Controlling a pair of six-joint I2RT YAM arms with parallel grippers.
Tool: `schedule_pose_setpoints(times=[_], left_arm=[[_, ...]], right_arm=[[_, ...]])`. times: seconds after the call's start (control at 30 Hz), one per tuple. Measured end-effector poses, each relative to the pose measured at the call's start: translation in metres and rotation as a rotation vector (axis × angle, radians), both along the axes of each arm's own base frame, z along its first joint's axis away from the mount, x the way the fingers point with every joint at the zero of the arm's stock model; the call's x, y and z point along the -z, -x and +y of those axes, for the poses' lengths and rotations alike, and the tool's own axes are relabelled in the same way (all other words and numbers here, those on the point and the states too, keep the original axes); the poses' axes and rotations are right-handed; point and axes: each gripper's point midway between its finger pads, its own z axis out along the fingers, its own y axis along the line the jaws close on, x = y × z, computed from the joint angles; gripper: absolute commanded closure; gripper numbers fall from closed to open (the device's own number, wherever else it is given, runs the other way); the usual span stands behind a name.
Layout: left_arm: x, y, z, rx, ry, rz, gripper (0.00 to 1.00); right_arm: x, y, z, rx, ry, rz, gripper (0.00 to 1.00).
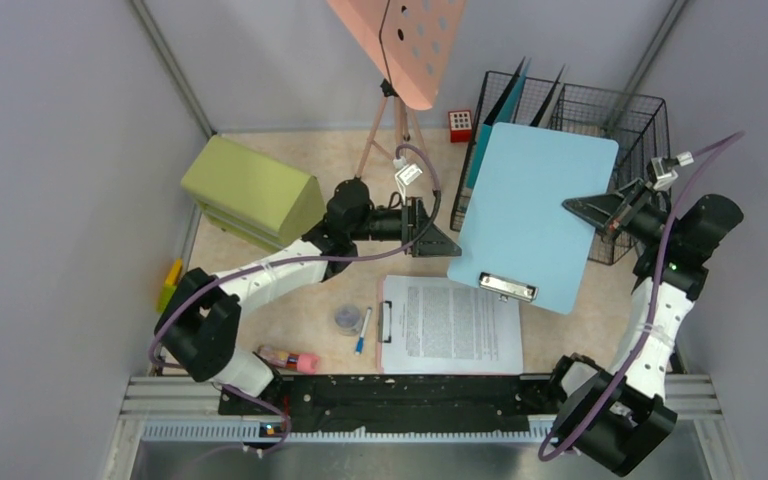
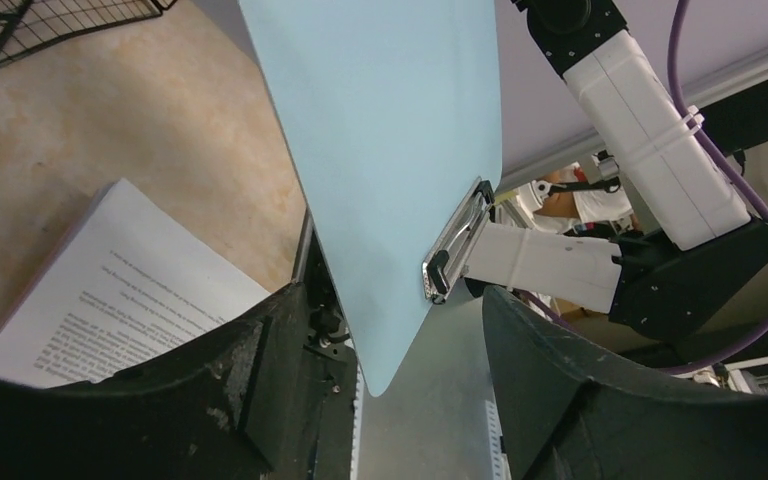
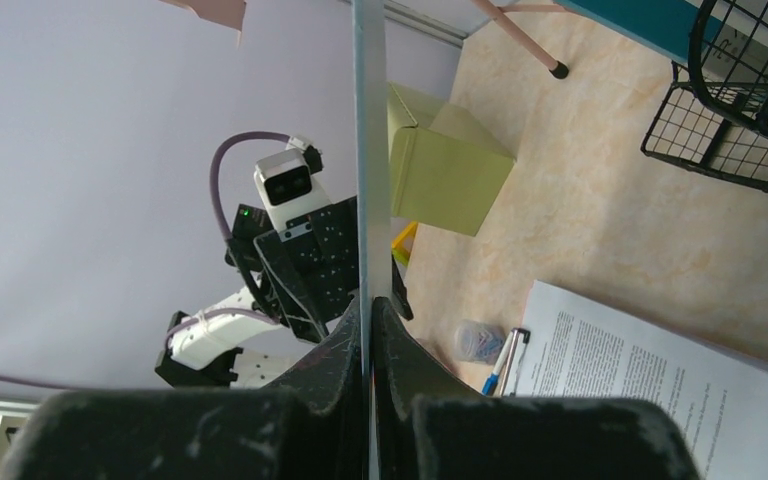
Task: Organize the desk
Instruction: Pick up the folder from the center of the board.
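Observation:
A light blue clipboard (image 1: 530,215) hangs tilted over the desk (image 1: 290,310), its metal clip (image 1: 507,287) at the near end. My right gripper (image 1: 582,208) is shut on its right edge; in the right wrist view the board shows edge-on (image 3: 368,150) between the pinched jaws of that gripper (image 3: 368,305). My left gripper (image 1: 445,240) stands open at the board's left edge. In the left wrist view the board's rounded corner (image 2: 392,360) sits between the spread jaws of the left gripper (image 2: 390,340), touching neither finger. A second clipboard with a printed sheet (image 1: 450,325) lies flat below.
A green drawer cabinet (image 1: 250,192) stands at the left, black wire baskets (image 1: 610,120) at the back right, and a pink stand (image 1: 405,40) at the back. A blue pen (image 1: 362,330) and a tub of paper clips (image 1: 347,318) lie beside the printed sheet. A pink item (image 1: 290,358) lies by the left base.

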Motion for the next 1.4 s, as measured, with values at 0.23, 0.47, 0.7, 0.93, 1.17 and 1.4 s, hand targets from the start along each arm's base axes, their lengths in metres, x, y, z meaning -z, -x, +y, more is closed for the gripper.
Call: schedule_pose_setpoints(times=[0.23,0.47,0.7,0.93,1.17,1.4], left_arm=[[-0.004,0.016,-0.011,0.056,0.04,0.009,0.41],[-0.001,0.024,-0.013,0.076,0.057,0.03,0.42],[0.012,0.026,-0.023,0.096,0.046,0.081,0.42],[0.022,0.023,-0.029,0.1,0.042,0.148,0.83],[0.014,0.028,-0.027,0.127,0.063,0.174,1.0],[0.009,0.031,-0.024,0.13,0.077,0.207,1.0]], right_arm=[[-0.001,0.001,0.001,0.004,-0.009,0.008,1.0],[-0.001,0.002,0.001,0.004,-0.017,0.016,1.0],[-0.002,0.003,0.002,0.005,-0.016,0.013,1.0],[-0.004,0.004,0.003,0.004,-0.006,-0.003,1.0],[0.007,0.003,0.001,0.016,-0.016,0.012,1.0],[0.013,0.003,0.0,0.028,0.015,0.023,0.51]])
